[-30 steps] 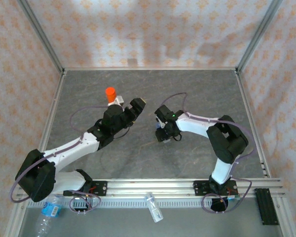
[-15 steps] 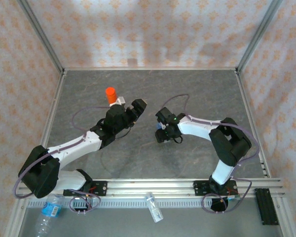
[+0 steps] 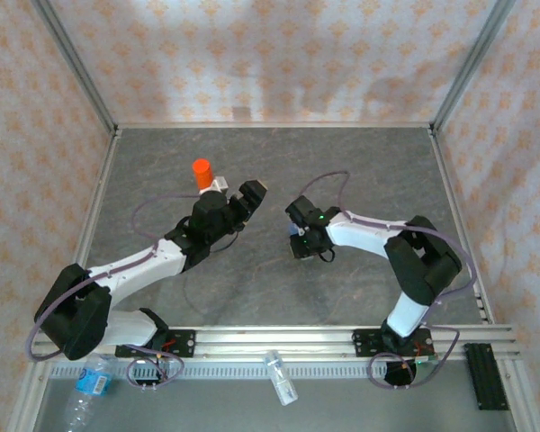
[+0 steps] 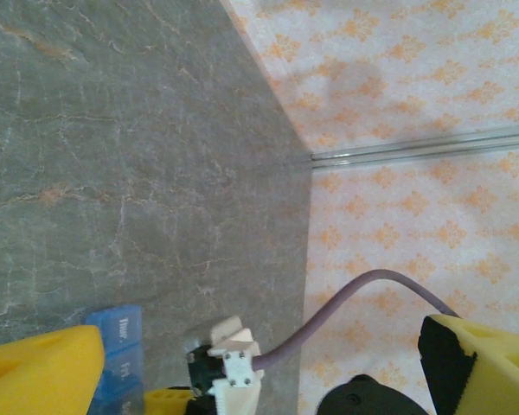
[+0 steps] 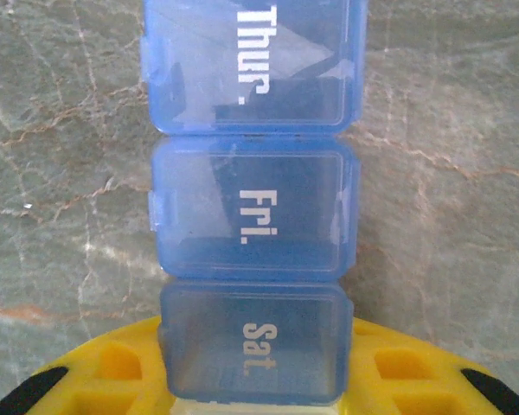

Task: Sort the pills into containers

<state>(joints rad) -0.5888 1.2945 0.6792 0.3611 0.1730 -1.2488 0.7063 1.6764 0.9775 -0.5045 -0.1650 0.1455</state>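
Note:
The containers are one translucent blue strip (image 5: pixel 253 207) lying on the grey table, with lids marked Thur., Fri. and Sat. all closed. My right gripper (image 5: pixel 253 385) is shut on its Sat. end, a yellow finger (image 5: pixel 104 380) on either side. From above, that gripper (image 3: pixel 299 243) sits mid-table with a bit of the blue strip (image 3: pixel 293 231) beside it. My left gripper (image 3: pixel 249 196) hangs open to the left of it, holding nothing. In the left wrist view the strip (image 4: pixel 117 346) lies by my left finger (image 4: pixel 35 372). The pills are out of view.
An orange vial (image 3: pixel 202 171) stands behind the left arm. A clear water bottle (image 3: pixel 85 387) and a small clear bottle (image 3: pixel 281 376) lie off the table's near edge by the rail. Patterned walls close in the back and sides.
My right gripper has closed on the end of the blue strip and edged slightly right. The left arm has barely moved and stays open.

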